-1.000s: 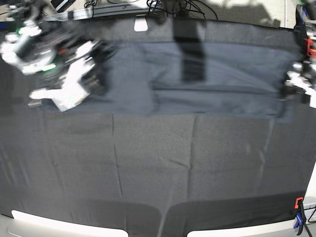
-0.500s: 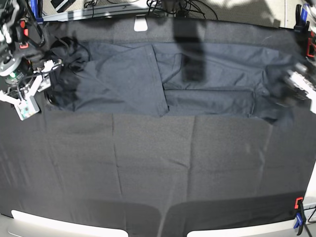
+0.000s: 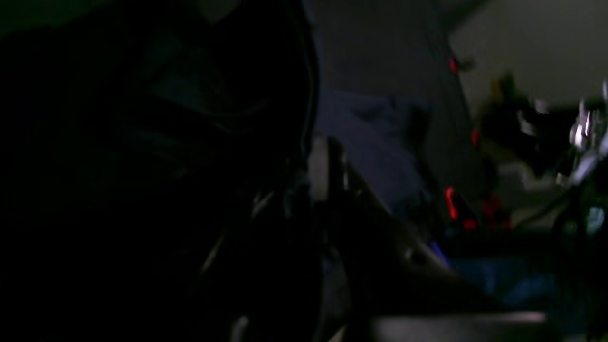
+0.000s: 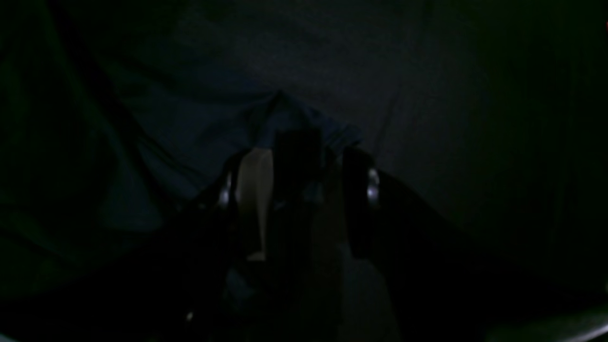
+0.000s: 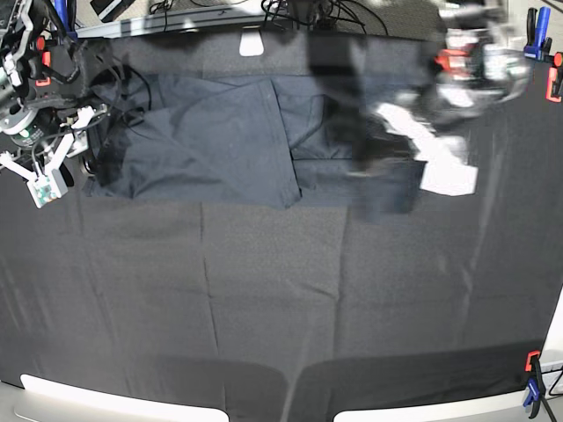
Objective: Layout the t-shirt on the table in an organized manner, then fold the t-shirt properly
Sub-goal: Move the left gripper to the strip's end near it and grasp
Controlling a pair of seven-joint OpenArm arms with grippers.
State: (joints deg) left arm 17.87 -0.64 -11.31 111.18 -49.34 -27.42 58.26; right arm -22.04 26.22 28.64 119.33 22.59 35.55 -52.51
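We carry t-shirt (image 5: 220, 145) end pinched in left jaws (image 5: 400, 163) across counter (image 5: 264, 299), folding; right jaws (image 5: 44, 176) gape empty beside far edge.

Your right wrist view is very dark. You see the right gripper (image 4: 304, 161) with its two fingers (image 4: 254, 199) set apart, a pale pad on the left one. Just beyond the fingertips, a raised peak of the t-shirt (image 4: 294, 114) wrinkles upward; the dark cloth fills everything around it.
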